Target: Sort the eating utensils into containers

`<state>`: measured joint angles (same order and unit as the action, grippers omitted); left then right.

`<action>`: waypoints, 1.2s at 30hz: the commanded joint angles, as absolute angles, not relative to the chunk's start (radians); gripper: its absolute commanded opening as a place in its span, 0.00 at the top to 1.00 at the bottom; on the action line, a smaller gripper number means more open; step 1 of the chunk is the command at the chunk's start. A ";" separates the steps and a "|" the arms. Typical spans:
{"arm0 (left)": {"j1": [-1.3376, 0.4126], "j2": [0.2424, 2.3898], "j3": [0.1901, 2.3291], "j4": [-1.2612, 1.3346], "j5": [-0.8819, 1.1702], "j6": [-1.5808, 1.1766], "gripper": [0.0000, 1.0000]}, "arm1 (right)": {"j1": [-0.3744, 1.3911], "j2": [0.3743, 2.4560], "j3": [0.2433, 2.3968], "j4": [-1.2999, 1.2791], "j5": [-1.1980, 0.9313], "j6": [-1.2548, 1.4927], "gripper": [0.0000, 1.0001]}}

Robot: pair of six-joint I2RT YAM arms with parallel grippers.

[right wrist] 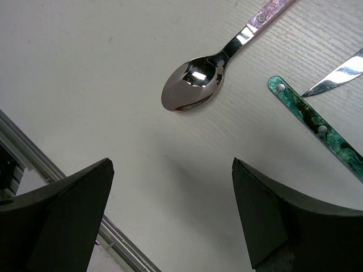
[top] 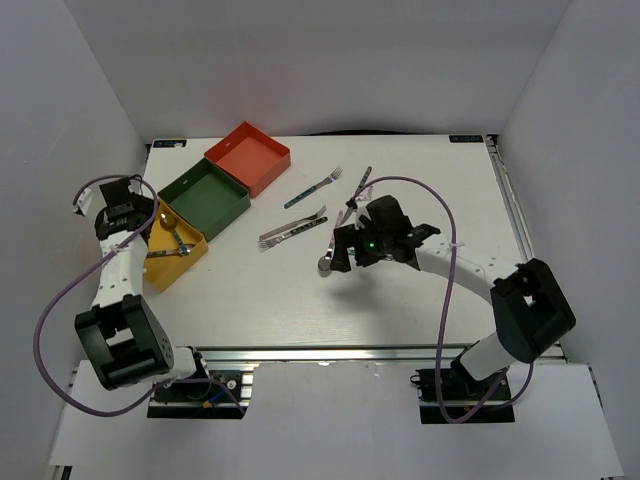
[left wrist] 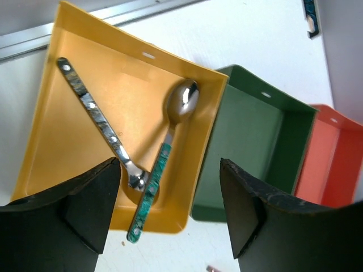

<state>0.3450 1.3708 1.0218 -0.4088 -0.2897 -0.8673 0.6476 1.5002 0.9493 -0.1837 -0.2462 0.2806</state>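
While white walls enclose the pale table, left and right jaws stand wide.

**White table, three trays, loose cutlery**

The white table carries three trays in a diagonal row on its left side. The red tray is farthest, the green tray is just beside it, and the yellow tray is nearest. Mid-table lie a teal-handled fork, a pair of utensils side by side (one has a black handle), and a pink-handled spoon nearest.
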 commanded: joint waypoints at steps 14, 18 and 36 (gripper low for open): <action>0.244 1.331 0.871 -0.365 -0.110 -0.792 0.80 | 0.676 1.525 0.991 -0.077 -0.284 0.322 0.11; 0.233 1.374 0.888 -0.387 -0.120 -0.779 0.86 | 0.677 1.511 0.971 -0.081 -0.265 0.308 0.11; 0.206 1.388 0.893 -0.414 -0.144 -0.756 0.67 | 0.676 1.557 0.989 -0.084 -0.273 0.287 0.11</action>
